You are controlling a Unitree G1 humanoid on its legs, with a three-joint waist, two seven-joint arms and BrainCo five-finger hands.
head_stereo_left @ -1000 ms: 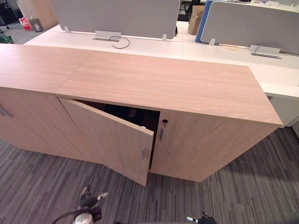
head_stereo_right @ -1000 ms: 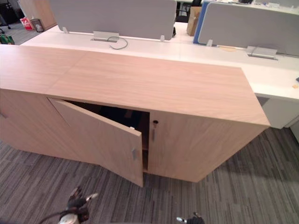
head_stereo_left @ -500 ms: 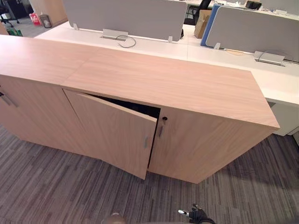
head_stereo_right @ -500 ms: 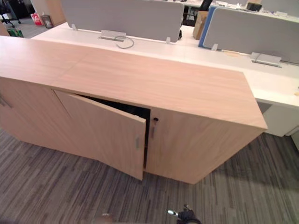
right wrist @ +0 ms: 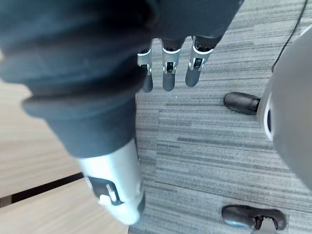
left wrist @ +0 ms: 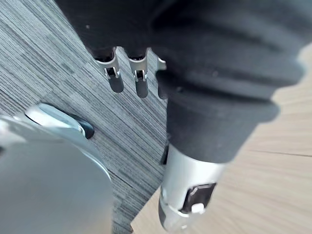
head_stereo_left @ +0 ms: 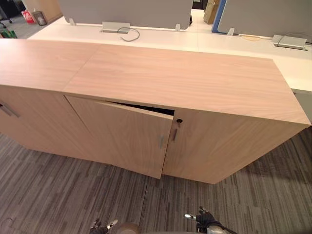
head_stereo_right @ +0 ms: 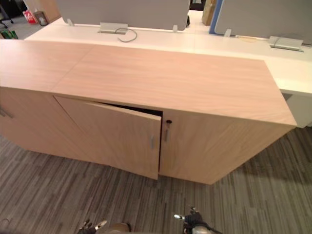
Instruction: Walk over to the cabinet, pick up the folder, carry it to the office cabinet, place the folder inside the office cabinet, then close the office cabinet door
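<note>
The light-wood office cabinet [head_stereo_left: 180, 80] stands in front of me on grey carpet. Its left door [head_stereo_left: 122, 136] is ajar by a narrow gap, its free edge with the small handle [head_stereo_left: 161, 141] sticking out a little from the right door [head_stereo_left: 224, 146], which has a key [head_stereo_left: 179, 121]. A dark slit of the inside shows above the door. My left hand [head_stereo_left: 100, 226] hangs low at the picture's bottom edge, fingers [left wrist: 116, 78] straight over the carpet, holding nothing. My right hand [head_stereo_left: 204, 219] hangs likewise, its fingers [right wrist: 168, 73] straight and empty.
A matching cabinet [head_stereo_left: 29, 97] adjoins on the left, with a handle [head_stereo_left: 7, 109]. Behind stand white desks [head_stereo_left: 161, 39] with grey partitions [head_stereo_left: 122, 6] and a loose cable [head_stereo_left: 127, 34]. Striped carpet [head_stereo_left: 58, 190] lies between me and the cabinet.
The left door has swung from about half open to nearly shut. My left hand has dropped to the bottom edge. The camera has shifted.
</note>
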